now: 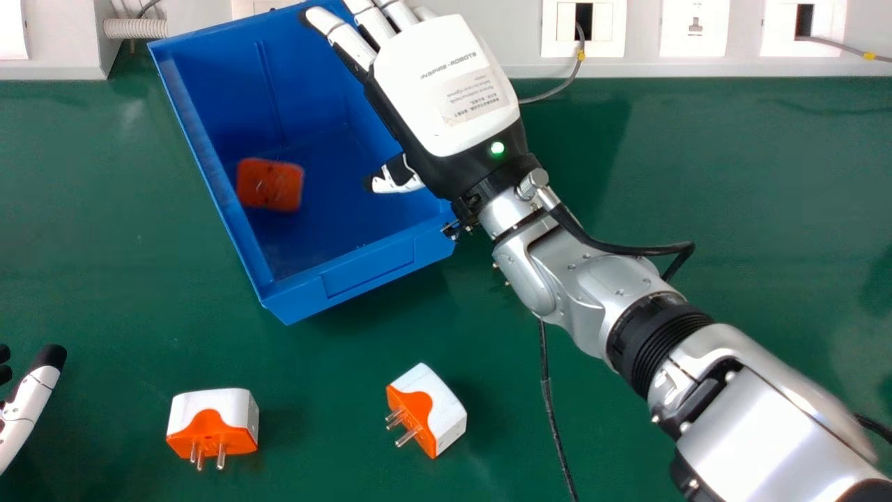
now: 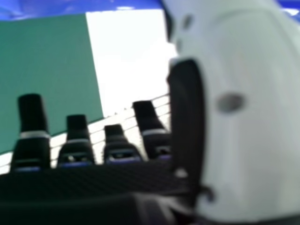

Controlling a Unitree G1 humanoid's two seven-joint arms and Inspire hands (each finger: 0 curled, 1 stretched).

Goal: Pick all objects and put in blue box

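Behind the green table point(image 1: 766, 209), white socket panels point(image 1: 613, 31)

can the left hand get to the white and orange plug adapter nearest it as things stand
Probably yes: the left hand is at the head view's left edge, and only bare green table separates it from that plug adapter.

- Left of the blue box point(image 1: 369, 268): passage over the green table point(image 1: 97, 230).
- Above its left half: room to enter.
- Above its right side: right hand point(image 1: 453, 84) blocks.
- Right: silver arm point(image 1: 766, 432) slants across.
- Nearer: left adapter point(image 1: 226, 404) and right adapter point(image 1: 435, 401), gap between.
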